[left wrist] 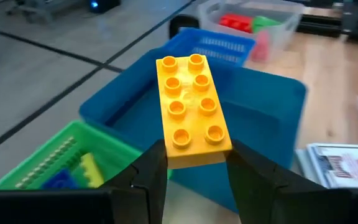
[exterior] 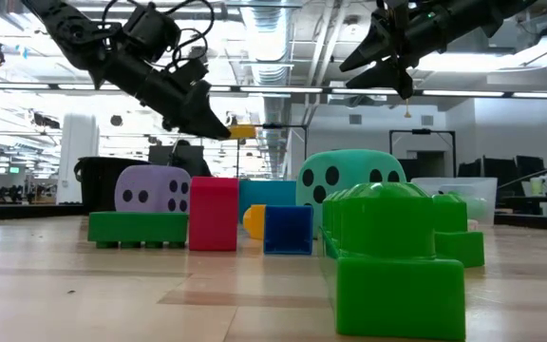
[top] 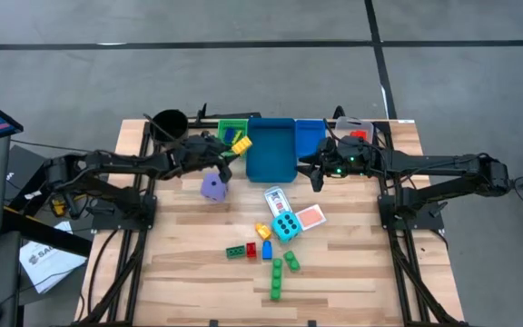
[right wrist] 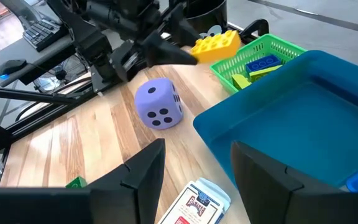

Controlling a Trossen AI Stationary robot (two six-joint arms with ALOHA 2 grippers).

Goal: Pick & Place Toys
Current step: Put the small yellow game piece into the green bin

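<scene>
Left hand (left wrist: 194, 171) pinches the yellow brick (left wrist: 191, 112); carry it over the green bin (left wrist: 55, 165) before you release.

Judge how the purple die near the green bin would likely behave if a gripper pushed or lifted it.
The purple die sits flat on one face on the table, so a low push would probably slide it, a high one tip it over. Its rounded corners suggest it may tumble on. It looks wide for the right gripper, whose jaws stand apart.

Yellow brick (left wrist: 190, 109), purple black-dotted die (right wrist: 158, 104), cyan dotted die (top: 286, 227), green bin (right wrist: 261, 53).
</scene>
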